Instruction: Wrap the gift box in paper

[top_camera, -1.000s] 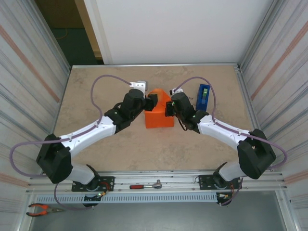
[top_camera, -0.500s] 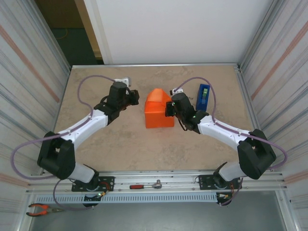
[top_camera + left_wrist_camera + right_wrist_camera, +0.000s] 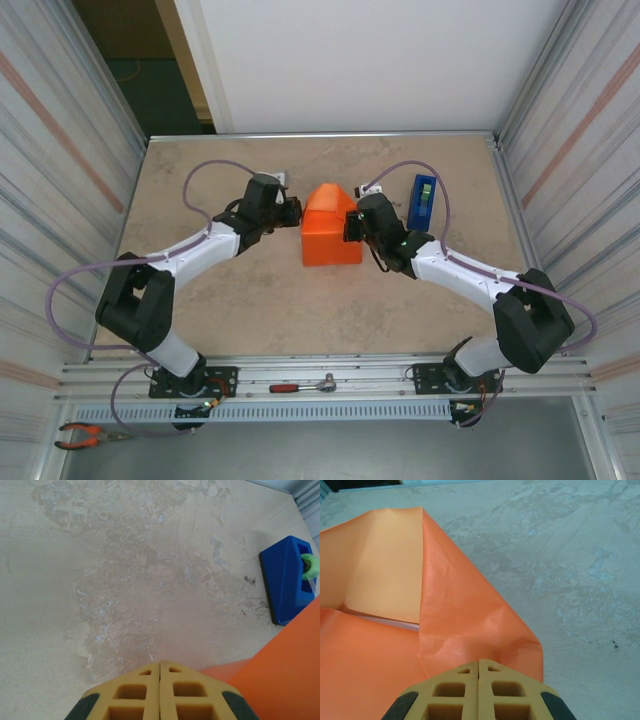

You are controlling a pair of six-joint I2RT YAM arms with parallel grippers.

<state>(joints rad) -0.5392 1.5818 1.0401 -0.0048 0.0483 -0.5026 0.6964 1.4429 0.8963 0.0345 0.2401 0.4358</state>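
Note:
The orange paper [image 3: 331,238] is folded up into a peaked bundle in the middle of the table, and the gift box is hidden under it. My left gripper [image 3: 293,211] is shut and empty, its tips just off the bundle's upper left side. In the left wrist view the shut left gripper [image 3: 160,663] hangs over bare tabletop, with the paper [image 3: 285,670] at lower right. My right gripper [image 3: 350,227] is shut against the bundle's right side. In the right wrist view the right gripper [image 3: 480,661] rests its closed tips on a raised flap of paper [image 3: 465,615].
A blue tape dispenser [image 3: 421,202] with a green roll stands right of the bundle, also in the left wrist view as the dispenser [image 3: 289,578]. Corrugated walls close in both sides of the beige table [image 3: 200,300]. A ratchet [image 3: 303,385] and pliers [image 3: 85,434] lie on the near rail.
My left gripper let go of the paper's left side, drew back to the left, then came back close to the bundle and shut. The right arm has not moved.

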